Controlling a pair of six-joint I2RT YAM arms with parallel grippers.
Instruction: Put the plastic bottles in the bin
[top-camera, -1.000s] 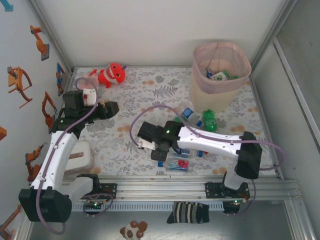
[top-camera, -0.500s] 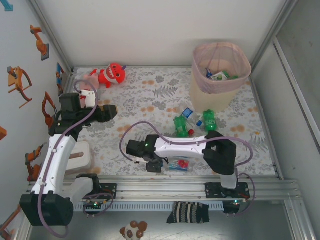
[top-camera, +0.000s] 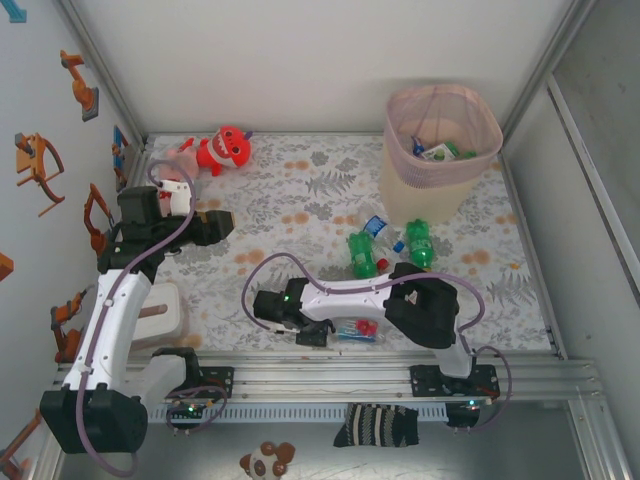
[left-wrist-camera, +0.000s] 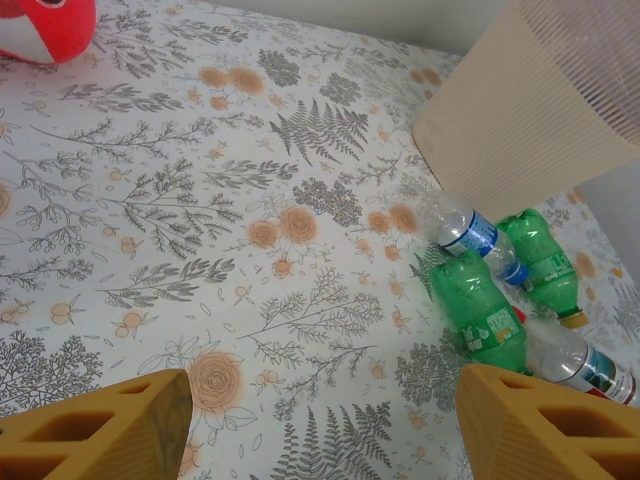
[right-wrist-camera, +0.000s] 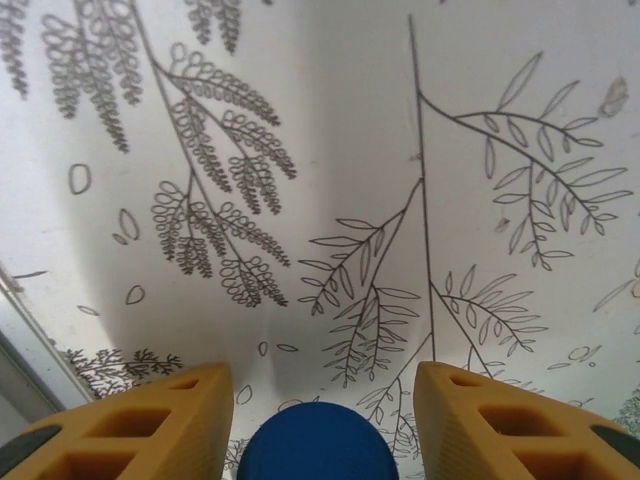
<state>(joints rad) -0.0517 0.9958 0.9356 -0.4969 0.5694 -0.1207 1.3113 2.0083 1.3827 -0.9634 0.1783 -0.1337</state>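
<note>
Since a second earlier, the right arm had been swung from mid-table back toward the near rail, and the right gripper (top-camera: 312, 334) was now seen low beside a clear bottle (top-camera: 356, 328) lying there. The bin (top-camera: 398, 135) was found at the far right, with several bottles (top-camera: 437, 151) heaped inside; green plastic and a white label could be made out through the top. A green bottle (top-camera: 362, 252), a second green bottle (top-camera: 420, 243) and a blue-labelled clear bottle (top-camera: 377, 227) were left on the floral table (top-camera: 280, 190) just in front of it. What was hidden from above was given by the right wrist view: a blue cap (right-wrist-camera: 317, 447) was framed between the fingers (right-wrist-camera: 150, 420), the jaws held apart either side of it, a sliver of gap showing. In the left wrist view, the left gripper (left-wrist-camera: 320, 385) was shown with jaws wide apart and nothing between them, and the bin's cream wall was seen from low down.
</note>
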